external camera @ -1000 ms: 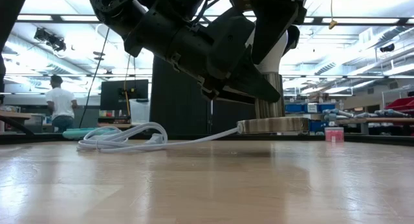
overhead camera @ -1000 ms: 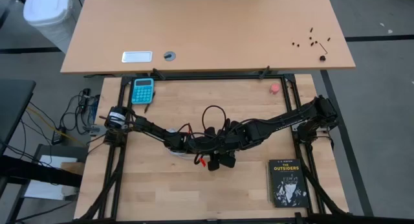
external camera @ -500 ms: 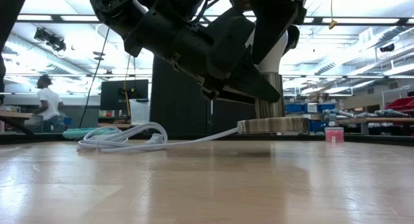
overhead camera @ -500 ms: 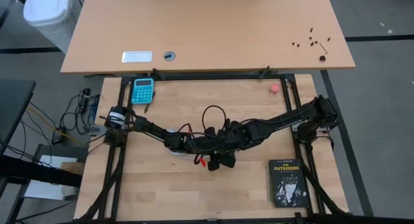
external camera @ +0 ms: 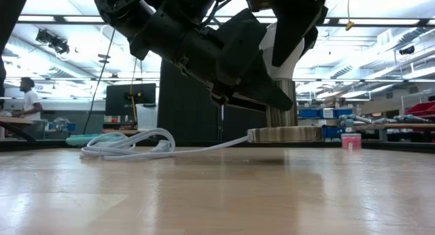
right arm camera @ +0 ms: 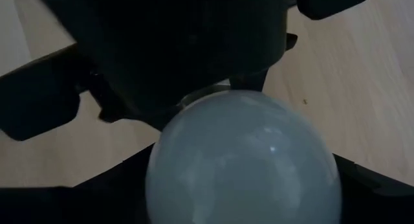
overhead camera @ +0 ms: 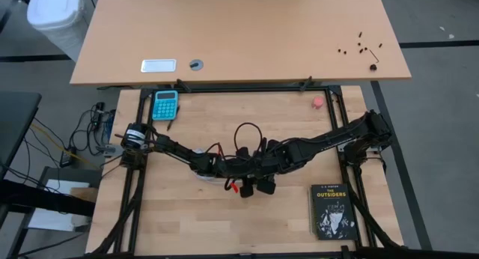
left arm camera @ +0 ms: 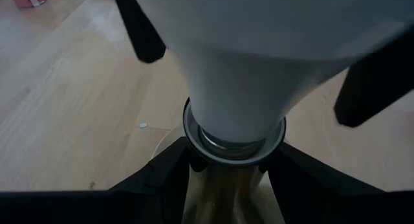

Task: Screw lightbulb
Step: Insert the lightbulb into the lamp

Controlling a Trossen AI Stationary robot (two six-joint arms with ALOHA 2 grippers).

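Right gripper (external camera: 289,48) sits open around the lightbulb (external camera: 282,55) from above; the left gripper (left arm camera: 226,166) below clamps the socket (external camera: 284,134), so twisting should stay axial.

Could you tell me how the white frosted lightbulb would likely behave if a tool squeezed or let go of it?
The white frosted pear-shaped lightbulb looks thin-walled, so a hard squeeze might crack it. Its smooth round dome would probably slip between dark tool fingers. It stands upright with its base in the brass-coloured metal socket, so it would likely stay put if released.
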